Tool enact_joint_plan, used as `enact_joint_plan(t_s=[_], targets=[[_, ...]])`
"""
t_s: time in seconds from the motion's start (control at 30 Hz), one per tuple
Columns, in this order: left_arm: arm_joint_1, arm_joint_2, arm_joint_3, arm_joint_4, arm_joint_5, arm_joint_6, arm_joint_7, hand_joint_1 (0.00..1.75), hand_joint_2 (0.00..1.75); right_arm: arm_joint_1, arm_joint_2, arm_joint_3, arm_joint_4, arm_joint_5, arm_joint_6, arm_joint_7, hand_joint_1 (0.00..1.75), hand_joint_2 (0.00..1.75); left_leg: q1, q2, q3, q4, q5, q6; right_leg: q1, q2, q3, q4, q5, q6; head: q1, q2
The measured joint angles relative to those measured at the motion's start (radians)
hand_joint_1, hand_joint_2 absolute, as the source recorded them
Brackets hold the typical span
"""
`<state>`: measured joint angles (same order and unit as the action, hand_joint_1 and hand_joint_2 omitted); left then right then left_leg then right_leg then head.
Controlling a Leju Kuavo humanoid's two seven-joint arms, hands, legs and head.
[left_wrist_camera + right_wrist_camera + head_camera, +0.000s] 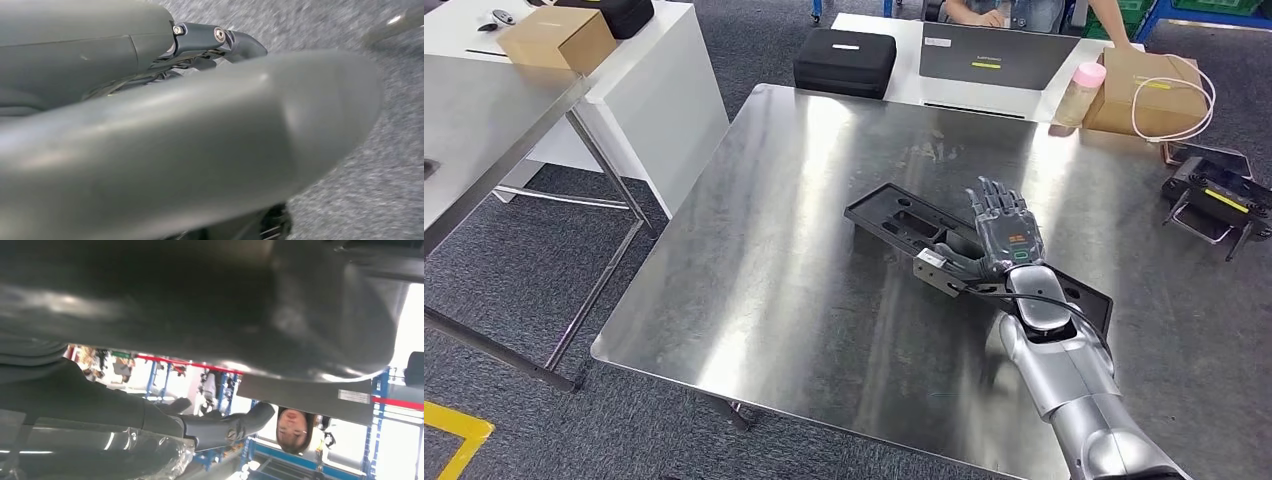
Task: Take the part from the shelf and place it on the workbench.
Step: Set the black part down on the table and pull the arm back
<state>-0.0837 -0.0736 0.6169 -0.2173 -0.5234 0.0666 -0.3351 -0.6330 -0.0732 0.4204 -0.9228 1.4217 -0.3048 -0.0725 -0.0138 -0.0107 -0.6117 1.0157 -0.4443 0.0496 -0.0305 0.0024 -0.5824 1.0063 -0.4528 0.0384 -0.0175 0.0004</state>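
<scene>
The part [902, 218], a long flat black moulded panel, is seen lying across the steel workbench [764, 290], with the right hand [1002, 228] held above its middle, fingers spread and extended flat rather than clamped. It is judged stiff, light and smooth, best taken along a long edge. Whether the left hand [190, 145] is curled cannot be told. A closed cardboard box [1149, 92] and a capped pink-lidded bottle [1080, 94] are seen beyond; their contents cannot be made out.

A workshop or lab: steel workbench [754, 300], grey carpet floor [514, 290], blue racking [372, 440], equipment cases [845, 60].
</scene>
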Motion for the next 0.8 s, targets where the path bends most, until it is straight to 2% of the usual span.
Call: enact_joint_plan(t_s=[0.07,0.13,0.17,0.2,0.23,0.3,0.33,0.37,0.4,0.47,0.5,0.53,0.57,0.63,0.67,0.7,0.73,0.77,0.8], targets=[[0.003,0.002,0.005,0.001,-0.002,-0.005,0.011,0.0,0.0,-0.004,0.0,0.0,0.001,-0.003,0.005,0.0,0.0,0.0,0.008,0.003,-0.033,0.077,-0.05,-0.015,-0.006,-0.001,0.003,-0.001,0.002,-0.008,-0.003,0.0],[0.004,0.002,0.01,0.002,-0.005,-0.008,0.018,0.0,0.0,-0.005,0.0,0.0,0.002,-0.006,0.008,0.0,0.0,0.0,0.017,0.005,-0.094,0.211,-0.12,-0.029,-0.005,-0.003,0.003,-0.001,0.003,-0.011,-0.006,0.0],[0.005,0.003,0.012,0.002,-0.007,-0.01,0.021,0.0,0.0,-0.004,0.0,0.0,0.003,-0.008,0.009,0.0,0.0,0.0,0.021,0.006,-0.118,0.261,-0.137,-0.033,-0.005,-0.004,0.003,-0.001,0.003,-0.011,-0.006,0.0],[0.007,0.003,0.013,0.003,-0.007,-0.012,0.023,0.0,0.0,-0.003,0.0,0.0,0.004,-0.008,0.009,0.0,0.0,0.0,0.024,0.007,-0.126,0.279,-0.136,-0.035,-0.006,-0.005,0.003,0.0,0.003,-0.011,-0.006,0.0],[0.008,0.003,0.014,0.004,-0.008,-0.014,0.024,0.0,0.0,-0.003,0.0,0.0,0.005,-0.009,0.009,0.0,0.0,0.0,0.028,0.007,-0.114,0.256,-0.115,-0.036,-0.007,-0.005,0.003,0.0,0.003,-0.011,-0.006,0.0],[0.008,0.004,0.016,0.004,-0.008,-0.016,0.024,0.0,0.0,-0.003,0.001,0.0,0.005,-0.01,0.01,0.0,0.0,0.0,0.033,0.008,-0.043,0.121,-0.049,-0.035,-0.009,-0.004,0.005,-0.001,0.003,-0.011,-0.006,0.0],[0.008,0.004,0.017,0.004,-0.008,-0.016,0.024,0.0,0.0,-0.004,0.001,0.0,0.005,-0.011,0.01,0.0,0.0,0.0,0.032,0.007,-0.009,0.057,-0.026,-0.034,-0.006,-0.004,0.005,-0.001,0.003,-0.009,-0.006,0.0],[0.008,0.004,0.018,0.004,-0.009,-0.016,0.024,0.0,0.0,-0.005,0.001,0.0,0.005,-0.011,0.012,0.0,0.0,0.0,0.03,0.006,0.012,0.017,-0.013,-0.032,-0.005,-0.004,0.004,-0.001,0.005,-0.007,-0.006,0.0],[0.008,0.004,0.019,0.004,-0.009,-0.016,0.024,0.0,0.0,-0.005,0.002,0.0,0.005,-0.011,0.015,0.0,0.0,0.0,0.026,0.004,0.019,0.001,-0.01,-0.03,-0.003,-0.004,0.003,-0.002,0.007,-0.003,-0.006,0.0],[0.008,0.004,0.02,0.004,-0.01,-0.016,0.025,0.0,0.0,-0.005,0.002,0.0,0.005,-0.011,0.021,0.0,0.0,0.0,0.019,0.003,0.016,-0.002,-0.002,-0.02,0.0,-0.004,0.0,-0.007,0.013,0.009,-0.005,0.0],[0.008,0.004,0.021,0.004,-0.011,-0.016,0.025,0.0,0.0,-0.004,0.002,0.0,0.005,-0.011,0.023,0.0,0.0,0.0,0.018,0.005,0.015,-0.008,0.005,-0.011,0.0,-0.004,-0.005,-0.003,0.008,0.013,-0.005,0.0],[0.008,0.004,0.021,0.004,-0.011,-0.015,0.025,0.0,0.0,-0.005,0.002,0.0,0.005,-0.011,0.024,0.0,0.0,0.0,0.018,0.006,0.012,-0.015,0.014,0.001,0.002,-0.004,-0.015,0.015,-0.008,0.012,-0.004,0.0],[0.007,0.004,0.022,0.004,-0.011,-0.015,0.025,0.0,0.0,-0.005,0.001,0.0,0.005,-0.011,0.024,0.0,0.0,0.0,0.017,0.008,0.008,-0.021,0.022,0.011,0.003,-0.004,-0.032,0.054,-0.037,0.006,-0.003,0.0],[0.006,0.004,0.023,0.004,-0.012,-0.015,0.025,0.0,0.0,-0.004,-0.001,0.0,0.005,-0.011,0.024,0.0,0.0,0.0,0.012,0.009,-0.009,-0.022,0.036,0.025,0.005,-0.004,-0.083,0.189,-0.115,-0.011,-0.001,0.0],[0.006,0.004,0.023,0.004,-0.012,-0.015,0.025,0.0,0.0,-0.003,-0.002,0.0,0.005,-0.011,0.025,0.0,0.0,0.0,0.008,0.009,-0.018,-0.021,0.043,0.029,0.006,-0.004,-0.102,0.25,-0.143,-0.013,0.0,0.0],[0.007,0.004,0.023,0.005,-0.014,-0.015,0.025,0.0,0.0,-0.002,-0.003,0.0,0.005,-0.01,0.026,0.0,0.0,0.0,0.004,0.009,-0.028,-0.021,0.051,0.031,0.007,-0.004,-0.106,0.284,-0.157,-0.011,0.0,0.0],[0.007,0.004,0.023,0.005,-0.016,-0.015,0.025,0.0,0.0,-0.002,-0.004,0.0,0.005,-0.01,0.026,0.0,0.0,0.0,0.0,0.008,-0.037,-0.021,0.059,0.032,0.01,-0.004,-0.089,0.275,-0.153,-0.006,0.001,0.0],[0.006,0.004,0.023,0.005,-0.017,-0.015,0.025,0.0,0.0,-0.003,-0.004,0.0,0.005,-0.01,0.026,0.0,0.0,0.0,-0.003,0.007,-0.045,-0.021,0.066,0.032,0.013,-0.004,-0.052,0.227,-0.136,0.0,0.001,0.0],[0.006,0.004,0.023,0.005,-0.019,-0.015,0.025,0.0,0.0,-0.004,-0.004,0.0,0.005,-0.01,0.026,0.0,0.0,0.0,-0.005,0.006,-0.052,-0.02,0.074,0.03,0.016,-0.004,-0.001,0.153,-0.117,0.002,0.001,0.0]])
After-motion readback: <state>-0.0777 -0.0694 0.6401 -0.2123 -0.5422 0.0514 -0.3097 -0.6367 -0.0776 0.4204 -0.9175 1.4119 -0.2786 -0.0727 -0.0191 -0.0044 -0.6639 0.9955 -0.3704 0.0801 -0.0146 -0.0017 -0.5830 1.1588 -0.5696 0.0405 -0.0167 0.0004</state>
